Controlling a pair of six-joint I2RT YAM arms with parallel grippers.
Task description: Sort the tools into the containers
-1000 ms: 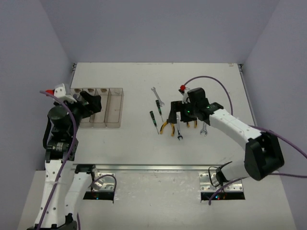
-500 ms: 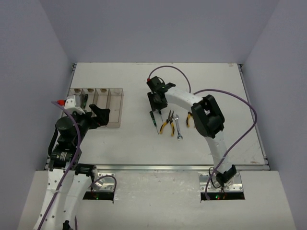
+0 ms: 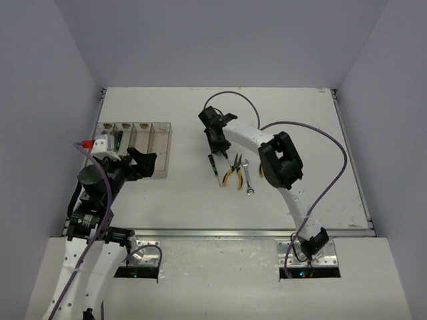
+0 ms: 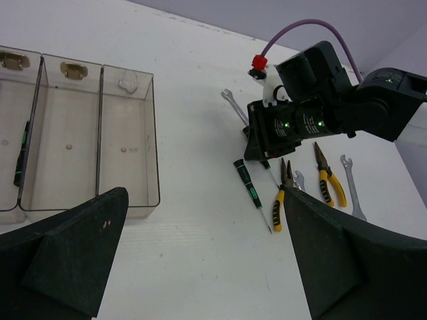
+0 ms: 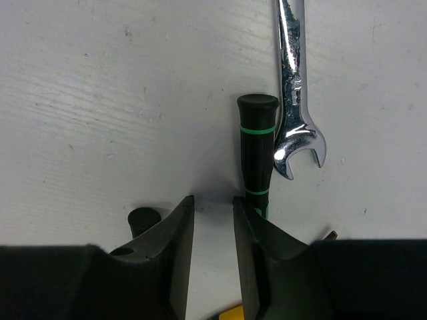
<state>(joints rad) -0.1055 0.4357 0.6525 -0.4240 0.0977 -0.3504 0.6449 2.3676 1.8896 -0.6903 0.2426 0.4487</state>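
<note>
The tools lie mid-table: a green-black screwdriver, yellow pliers and a silver wrench. My right gripper points down at the table behind them. In the right wrist view its jaws stand a narrow gap apart over bare table. A second green-black screwdriver handle lies just outside the right finger, beside a wrench. The containers sit at the left; one bin holds a screwdriver. My left gripper hovers wide open and empty beside them.
More pliers and a wrench lie right of the right gripper. Another wrench lies behind it. A black handle end sits left of the right jaws. The right arm's purple cable arcs over the table.
The right arm has swung a little left, to just behind the tools, and its jaws have narrowed. The left gripper has drifted slightly right, staying open.
</note>
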